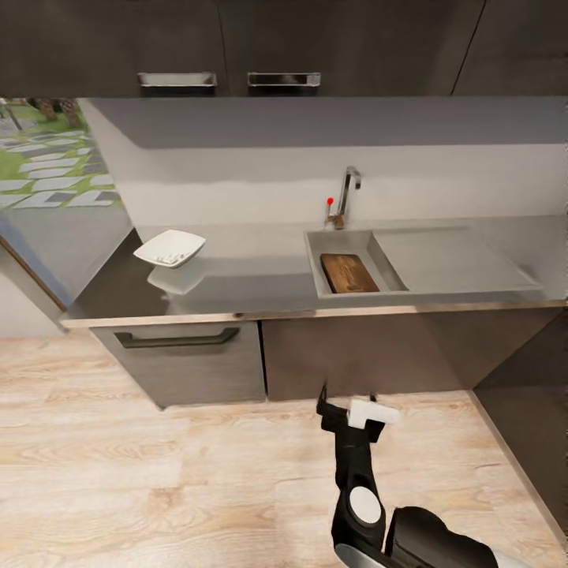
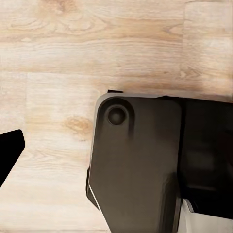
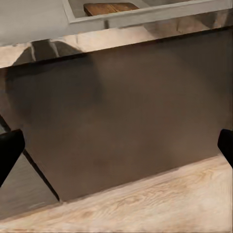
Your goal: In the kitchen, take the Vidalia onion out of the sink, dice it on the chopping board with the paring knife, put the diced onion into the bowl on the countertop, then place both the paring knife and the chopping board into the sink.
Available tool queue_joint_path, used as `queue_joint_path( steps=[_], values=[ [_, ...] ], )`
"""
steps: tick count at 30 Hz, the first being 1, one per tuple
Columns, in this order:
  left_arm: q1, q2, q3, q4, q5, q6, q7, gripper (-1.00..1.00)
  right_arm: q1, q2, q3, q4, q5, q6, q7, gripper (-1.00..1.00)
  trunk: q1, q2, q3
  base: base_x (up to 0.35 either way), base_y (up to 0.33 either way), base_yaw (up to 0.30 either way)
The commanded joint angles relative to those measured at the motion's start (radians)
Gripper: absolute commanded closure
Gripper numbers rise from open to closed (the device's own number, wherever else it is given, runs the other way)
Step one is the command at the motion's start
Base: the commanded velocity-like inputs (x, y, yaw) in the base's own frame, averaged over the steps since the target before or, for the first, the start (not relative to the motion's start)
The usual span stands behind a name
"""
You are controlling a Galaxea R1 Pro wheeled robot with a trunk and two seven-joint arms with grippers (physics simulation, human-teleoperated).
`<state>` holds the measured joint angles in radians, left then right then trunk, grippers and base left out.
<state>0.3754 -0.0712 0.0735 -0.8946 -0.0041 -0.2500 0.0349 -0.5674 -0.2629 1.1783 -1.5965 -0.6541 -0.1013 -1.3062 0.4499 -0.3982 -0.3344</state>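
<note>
Lying flat in the basin of the sink [image 1: 351, 241], the chopping board [image 1: 348, 273] has clearly been set there as the task's last step asks, though I cannot make out the paring knife beside it. Well away from the sink along the countertop [image 1: 252, 272], near its far end, the bowl [image 1: 170, 248] holds what look like pale specks, probably the diced onion. The right gripper [image 3: 116, 150] hangs low in front of the cabinet below the sink, fingers spread wide and empty, suggesting the work is done; the left gripper's [image 2: 9, 153] jaws I cannot tell.
</note>
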Motion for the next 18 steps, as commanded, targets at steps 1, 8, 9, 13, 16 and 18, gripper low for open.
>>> queue_joint_path(
  steps=[1,8,9,13,16,18],
  values=[
    [0.000,-0.001,0.001,-0.001,-0.001,-0.002,0.000,-1.00,-0.002,-0.012,0.034,0.003,-0.004,-0.035,-0.009,-1.00,0.000,-0.002,-0.002,-0.219,0.000,0.000],
    [0.000,0.027,0.001,-0.013,-0.009,-0.004,0.000,-1.00,-0.001,-0.045,0.309,0.225,-0.008,-0.228,-0.018,-1.00,0.000,-0.002,-0.002,-0.053,0.000,0.000],
    [0.000,0.030,0.001,-0.017,-0.009,-0.004,0.000,-1.00,-0.001,-0.044,0.335,0.274,-0.019,-0.261,-0.016,-1.00,0.000,-0.002,-0.002,-0.005,0.000,0.000],
    [0.000,0.034,0.002,-0.028,-0.009,-0.004,0.001,-1.00,0.000,-0.034,0.437,0.427,-0.111,-0.406,0.014,-1.00,0.000,-0.002,-0.002,-0.002,0.000,0.000],
    [-0.001,0.035,0.002,-0.034,-0.009,-0.004,0.002,-1.00,0.000,-0.027,0.516,0.538,-0.229,-0.513,0.112,-1.00,0.000,-0.002,-0.002,0.000,0.000,0.000],
    [-0.002,0.036,0.002,-0.045,-0.009,-0.003,0.003,-1.00,0.000,-0.024,0.538,0.608,-0.308,-0.550,0.221,-1.00,0.000,-0.002,-0.002,0.000,0.000,0.000]
  ],
)
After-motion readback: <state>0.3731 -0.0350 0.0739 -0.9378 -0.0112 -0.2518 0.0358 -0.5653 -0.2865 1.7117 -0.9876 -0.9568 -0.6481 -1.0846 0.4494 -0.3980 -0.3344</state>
